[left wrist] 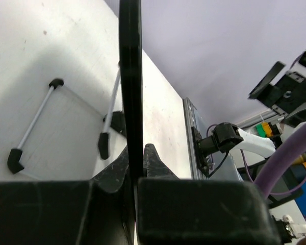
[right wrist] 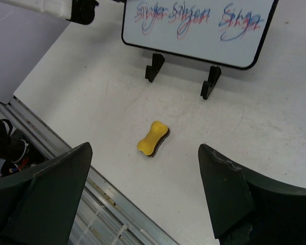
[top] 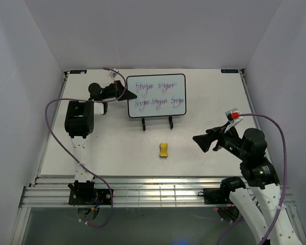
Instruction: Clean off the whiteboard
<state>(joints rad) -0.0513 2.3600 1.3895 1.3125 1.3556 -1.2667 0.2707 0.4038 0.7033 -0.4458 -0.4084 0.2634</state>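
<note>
Centre frame: white table [top: 112, 148]. Upper centre: whiteboard [top: 156, 95] upright, held just off black easel stand [top: 144, 125], red-purple scribbles across its face. At its left frame edge, left gripper [top: 127, 94] pinched onto it. Lower right: right gripper [top: 200, 142], fingers spread wide, holding nothing. Centre, below the stand: yellow eraser [top: 163, 149], touching neither gripper.

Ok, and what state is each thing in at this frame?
whiteboard: written on, unwiped, held just off the easel stand
easel stand: upright, no longer carrying the board
eraser: lying loose, held by neither gripper
left gripper: shut on the whiteboard's left edge
right gripper: open, empty, facing the eraser
</note>
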